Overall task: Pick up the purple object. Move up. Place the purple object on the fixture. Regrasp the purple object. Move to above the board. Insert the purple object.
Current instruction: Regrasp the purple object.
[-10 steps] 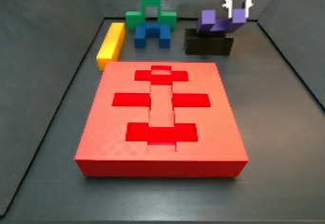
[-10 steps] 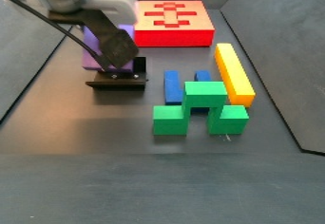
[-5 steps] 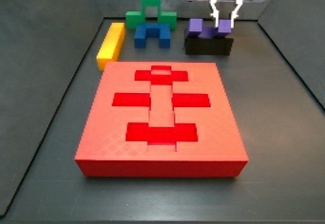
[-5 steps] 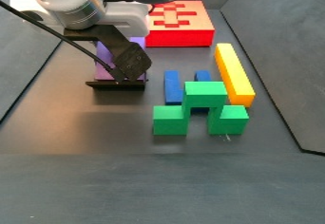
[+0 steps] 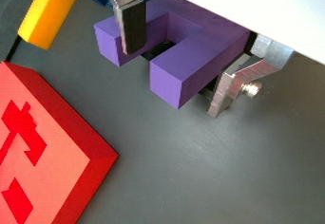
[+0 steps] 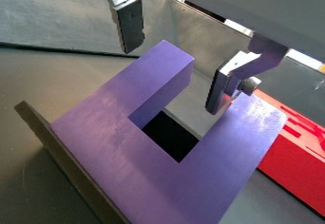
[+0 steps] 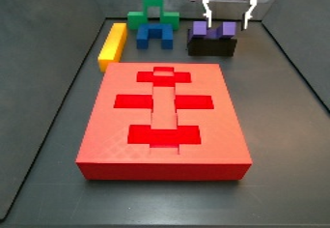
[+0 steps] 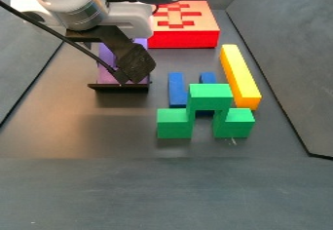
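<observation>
Side views set the stage: the board (image 7: 162, 118) fills the centre of the frame, its cross-shaped recesses all bare, so insertion is not yet done. At upper right sits the fixture (image 7: 213, 45), and it is the one holder with something in it: the purple object (image 7: 214, 29) stands in it, prongs up. Pick, lift and placing on the fixture look complete, I'd judge; regrasp, the move above the board and the insert remain.

Now the gripper (image 7: 229, 14), directly over that fixture at the top right of the frame. In both wrist views its silver fingers (image 5: 124, 23) straddle one prong of the purple object (image 5: 172, 55), one plate between the prongs and the other outside, and a sliver of gap shows at the finger (image 6: 237, 77) beside the block. So the jaws read as released around it, not clamped, poised for the regrasp, by my reckoning.

Smaller bits: a yellow bar (image 7: 112, 44) at left, then green blocks (image 8: 202, 110) and a blue block (image 8: 177, 88), all well apart from the fixture (image 8: 120, 82).
</observation>
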